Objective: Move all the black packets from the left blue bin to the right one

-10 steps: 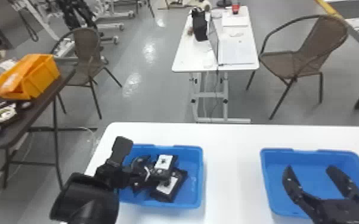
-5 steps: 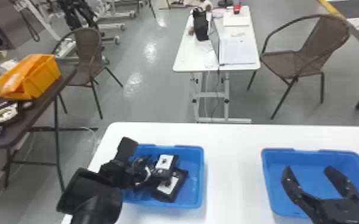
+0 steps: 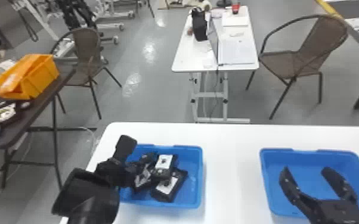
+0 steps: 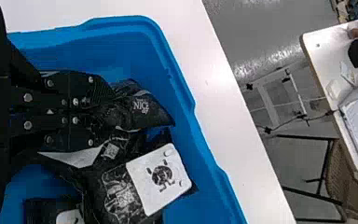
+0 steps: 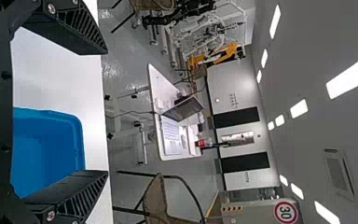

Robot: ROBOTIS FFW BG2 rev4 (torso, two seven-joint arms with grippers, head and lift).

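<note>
Several black packets (image 3: 164,188) heaped in left blue bin (image 3: 200,178); left gripper (image 3: 132,173) at the heap, fingers pressed together on one dark packet (image 4: 142,109); right gripper (image 3: 306,170) over right blue bin (image 3: 322,152), fingers spread wide; both bins on white table (image 3: 231,166).

In the head view, an orange bin (image 3: 38,79) sat on a dark table (image 3: 40,110) at the left, a chair (image 3: 86,44) just beyond. A laptop (image 3: 213,41), a black bag (image 3: 199,25) and a red cup (image 3: 235,8) stood on a white desk (image 3: 187,59), another chair (image 3: 322,41) to its right.
</note>
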